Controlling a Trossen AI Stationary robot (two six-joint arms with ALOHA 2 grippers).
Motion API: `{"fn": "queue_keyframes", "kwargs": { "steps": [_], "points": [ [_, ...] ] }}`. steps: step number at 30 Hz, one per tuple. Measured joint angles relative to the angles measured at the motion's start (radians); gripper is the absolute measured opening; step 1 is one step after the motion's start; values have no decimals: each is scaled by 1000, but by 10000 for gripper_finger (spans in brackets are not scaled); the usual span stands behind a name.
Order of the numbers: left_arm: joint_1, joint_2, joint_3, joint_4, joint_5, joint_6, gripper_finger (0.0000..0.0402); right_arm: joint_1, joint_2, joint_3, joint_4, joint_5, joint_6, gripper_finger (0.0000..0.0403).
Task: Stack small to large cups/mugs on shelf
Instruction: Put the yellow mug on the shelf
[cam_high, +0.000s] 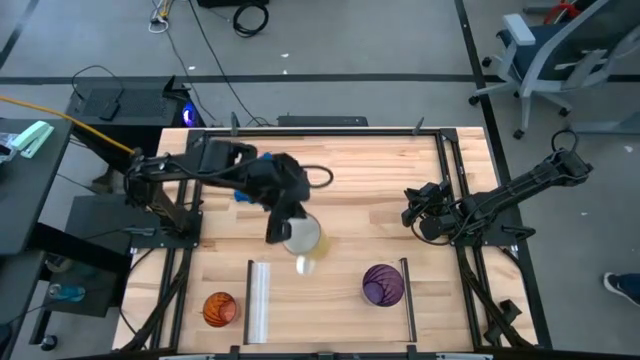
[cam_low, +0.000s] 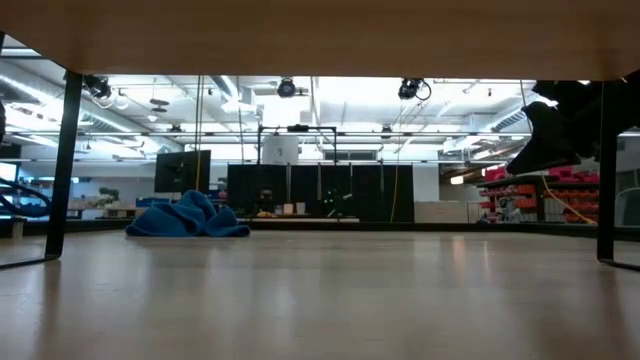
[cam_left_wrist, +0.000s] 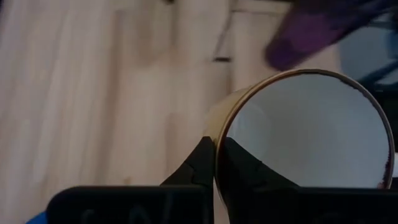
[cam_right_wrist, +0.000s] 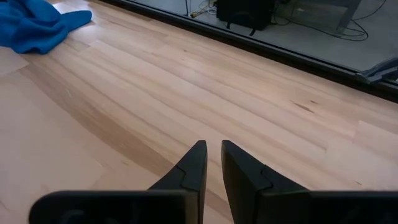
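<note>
Left end effector (cam_high: 283, 228) sat over mid-desk, pinching the rim of the white mug (cam_high: 301, 234). Left wrist view showed this best: one finger (cam_left_wrist: 202, 163) outside the mug (cam_left_wrist: 305, 130) wall, the other inside, rim clamped between, white interior facing the camera. From above, the mug appeared tilted, just beyond the shelf (cam_high: 330, 300) edge nearest the arms; it was held clear of the desk (cam_high: 360, 170).

Purple tumbler (cam_high: 383, 284) stood upright on the shelf, close to the thin dark rail (cam_high: 407, 298). In the left wrist view it showed only as a purple blur (cam_left_wrist: 311, 31) past the mug. Orange cup (cam_high: 219, 308) stood on the desk outside the shelf, beside the silver rail (cam_high: 259, 301). The rail lay between cup and shelf panel.

Right end effector (cam_high: 413, 210) hung over the desk's right side, well apart from all three vessels. Right wrist view gave its fingers (cam_right_wrist: 193, 165) nearly pressed together, a narrow gap, holding nothing (cam_right_wrist: 211, 163).

Blue cloth (cam_right_wrist: 34, 23) lay on the desk; largely hidden under the left arm from above, plain in the low view (cam_low: 188, 216).
</note>
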Motion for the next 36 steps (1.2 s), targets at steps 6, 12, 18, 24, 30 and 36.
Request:
{"fn": "queue_keyframes", "kwargs": {
  "steps": [6, 12, 18, 24, 30, 36],
  "points": [
    [-70, 37, 0, 63, 46, -29, 17, 0, 0, 0, 0, -4, -1, 55],
    [-112, 91, -1, 115, 45, -88, 17, 0, 0, 0, -3, -35, -9, 55],
    [-115, 134, -1, 153, 47, -202, 17, 0, 0, 0, -5, -42, 0, 55],
    [-113, 148, -1, 118, 44, -288, 17, 0, 0, 0, -7, -22, 17, 55],
    [-122, 148, -1, 26, 45, -366, 17, 0, 0, 0, -7, -19, 18, 55],
    [-156, 148, -1, 74, 42, -369, 17, 0, 0, 0, -7, -19, 19, 55]
  ]
}}
